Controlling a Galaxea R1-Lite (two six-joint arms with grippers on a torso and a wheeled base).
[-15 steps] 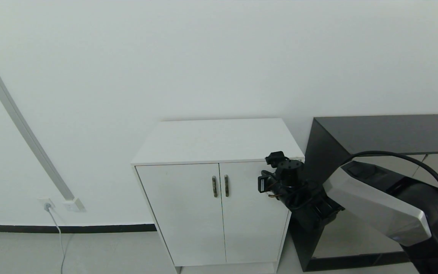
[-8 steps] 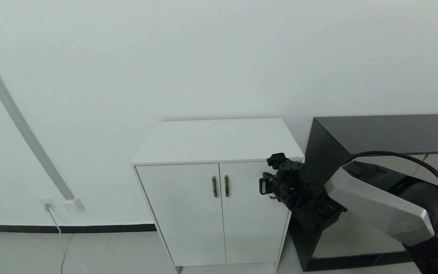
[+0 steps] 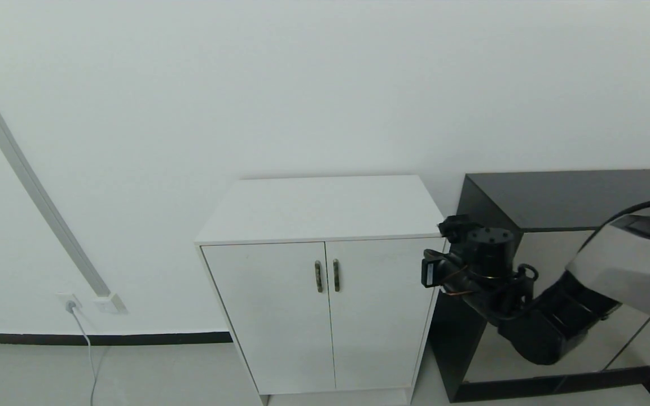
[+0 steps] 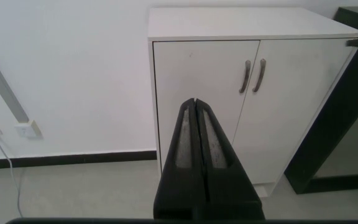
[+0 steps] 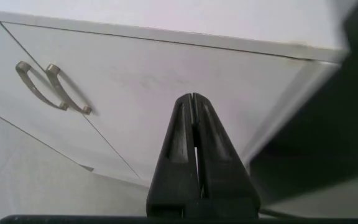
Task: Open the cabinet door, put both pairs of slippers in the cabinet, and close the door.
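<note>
While both doors are shut, the cabinet [image 3: 325, 207] stands on the floor [image 3: 150, 375] against the white wall [image 3: 325, 84]. The left door [image 3: 271, 316] and right door [image 3: 378, 316] meet at the centre. Two upright metal handles [image 3: 318, 276] sit side by side at that seam, in the upper half.

Right arm [image 3: 528, 321]: raised at the cabinet's upper right corner, in front of the black unit [image 3: 573, 197]. The wrist is just beside the right door's outer edge; contact with the cabinet cannot be told.

Right gripper [image 5: 194, 118]: fingers pressed together, nothing between them. The tip is aimed at the upper part of the right door, between the handles and the outer edge, apart from the handles.

Left gripper [image 4: 195, 121]: fingers closed flat on each other, holding nothing. It faces the cabinet front from well back, lined up with the left door.

Surroundings:
- The black unit has a light grey front and stands hard against the cabinet's right side.
- Left of the cabinet, grey trunking [image 3: 26, 175] slants down the wall to a plate [image 3: 112, 304].
- A socket [image 3: 69, 303] beside that plate carries a plug, and its grey cable [image 3: 91, 355] hangs to the floor.
- A black skirting strip [image 3: 93, 338] runs along the wall base up to the cabinet.
</note>
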